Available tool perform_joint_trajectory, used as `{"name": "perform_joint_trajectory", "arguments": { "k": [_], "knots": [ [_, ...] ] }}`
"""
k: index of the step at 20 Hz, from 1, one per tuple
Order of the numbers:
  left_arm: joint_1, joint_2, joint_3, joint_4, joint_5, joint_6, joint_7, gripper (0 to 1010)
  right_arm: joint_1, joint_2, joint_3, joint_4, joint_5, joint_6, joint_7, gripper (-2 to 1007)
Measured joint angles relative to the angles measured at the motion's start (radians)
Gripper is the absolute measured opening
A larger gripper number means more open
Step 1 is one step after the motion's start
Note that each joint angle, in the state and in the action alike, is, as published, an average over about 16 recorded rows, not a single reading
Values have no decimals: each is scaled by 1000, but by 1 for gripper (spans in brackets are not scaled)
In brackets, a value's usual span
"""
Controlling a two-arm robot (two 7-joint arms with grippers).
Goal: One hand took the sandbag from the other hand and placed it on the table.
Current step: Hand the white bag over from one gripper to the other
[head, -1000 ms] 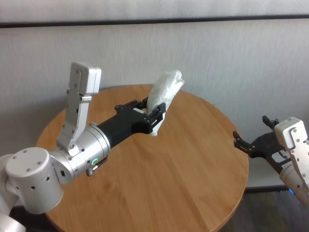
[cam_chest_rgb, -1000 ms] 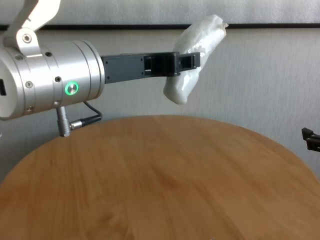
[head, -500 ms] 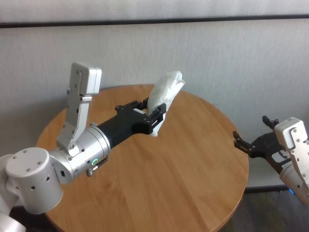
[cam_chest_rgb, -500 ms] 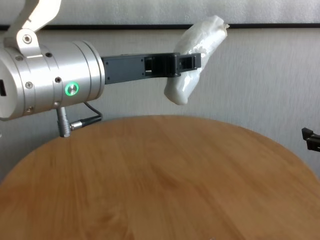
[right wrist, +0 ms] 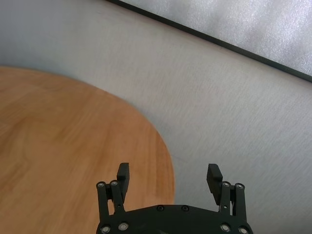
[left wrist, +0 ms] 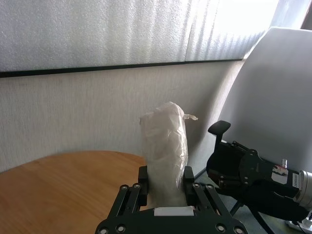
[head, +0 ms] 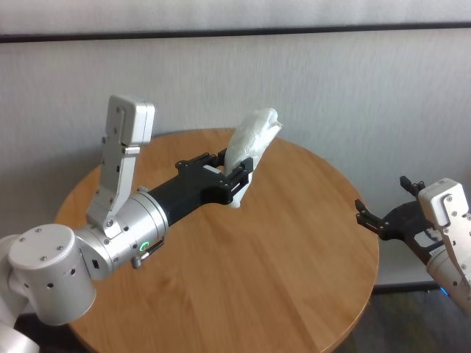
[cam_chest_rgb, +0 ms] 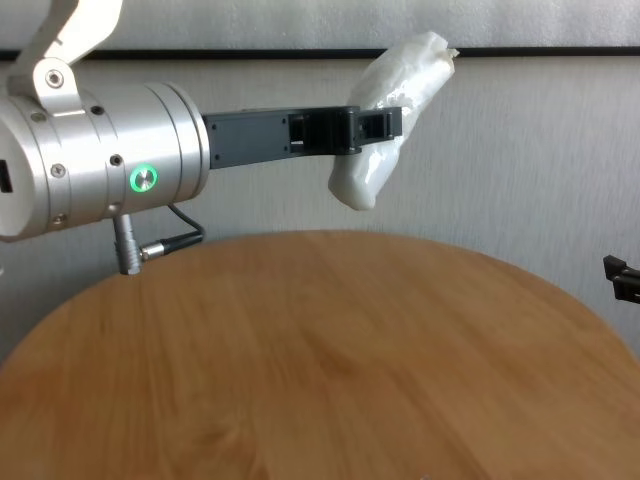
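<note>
Left tool (head: pixel 234 176), the long slim black one on the fat silver wrist with the green light, is what I watch first: its two fingers are closed around the lower half of the sandbag (head: pixel 249 143), and from my left wrist camera I see the bag (left wrist: pixel 164 153) standing up between the black finger links. It hangs in the air above the far part of the surface (head: pixel 265 272), touching nothing but the fingers. From the chest camera the sandbag (cam_chest_rgb: pixel 390 110) tilts, pinched tip up and toward the right, rounded end hanging below the tool (cam_chest_rgb: pixel 362 125).

Right tool (head: pixel 383 220) sits well apart, out past the surface's right edge, fingers spread wide with nothing between them (my right wrist camera shows the two pads (right wrist: pixel 123 176) far apart over the rim of the surface (right wrist: pixel 73 146)).

Textures: the bag is white, lumpy and soft-looking, wrinkled like thin film over loose fill. Round, smooth, light brown wood grain makes up the surface. Behind it runs a pale wall (head: pixel 353 88) with a dark horizontal strip.
</note>
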Motion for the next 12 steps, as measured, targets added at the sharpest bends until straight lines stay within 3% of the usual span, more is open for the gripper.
{"name": "perform_joint_trajectory", "arguments": {
  "k": [6,9,12],
  "knots": [
    [0,0,0,1,0,0,-1,444,-3,-3,12,-19,35,-8,58,1001],
    [-1,0,-1,1,0,0,-1,444,-5,-8,28,-30,86,-17,118,1001],
    [-1,-1,-1,1,-1,0,-1,444,-7,-16,50,-40,161,-26,196,1001]
  ]
}}
